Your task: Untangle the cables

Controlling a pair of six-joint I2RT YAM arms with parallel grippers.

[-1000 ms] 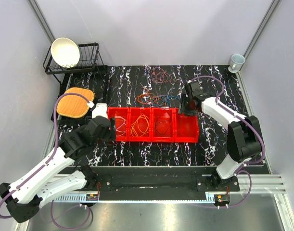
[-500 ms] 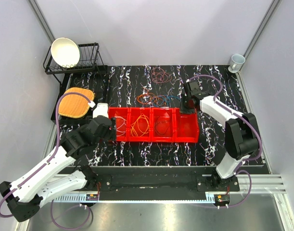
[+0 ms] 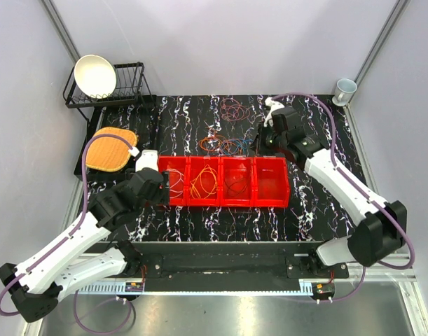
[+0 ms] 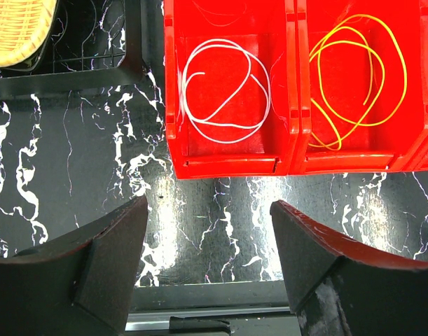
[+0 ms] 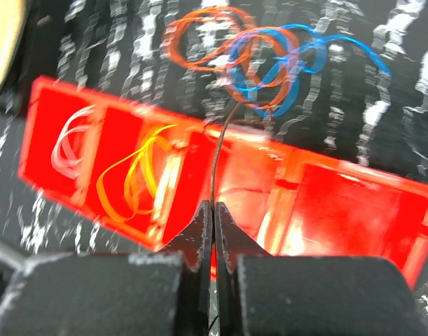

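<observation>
A tangle of orange and blue cables (image 3: 224, 145) lies on the black marble table behind the red four-compartment bin (image 3: 221, 204). A brown coil (image 3: 233, 108) lies farther back. In the bin lie a white cable (image 4: 224, 91), a yellow cable (image 4: 357, 77) and a dark cable (image 3: 235, 183); the rightmost compartment is empty. My right gripper (image 5: 214, 206) is shut on a thin dark cable that runs up into the tangle (image 5: 259, 66); it hovers above the bin's back right (image 3: 261, 145). My left gripper (image 4: 208, 210) is open and empty, just before the bin's left end (image 3: 156, 189).
A black dish rack with a white bowl (image 3: 94, 75) stands at the back left, a woven yellow mat (image 3: 110, 148) in front of it. A cup (image 3: 345, 89) sits at the back right corner. White walls close in the table.
My right arm has stretched out and its gripper has moved back towards the tangle, now pinching the thin cable. My left arm has barely moved.
</observation>
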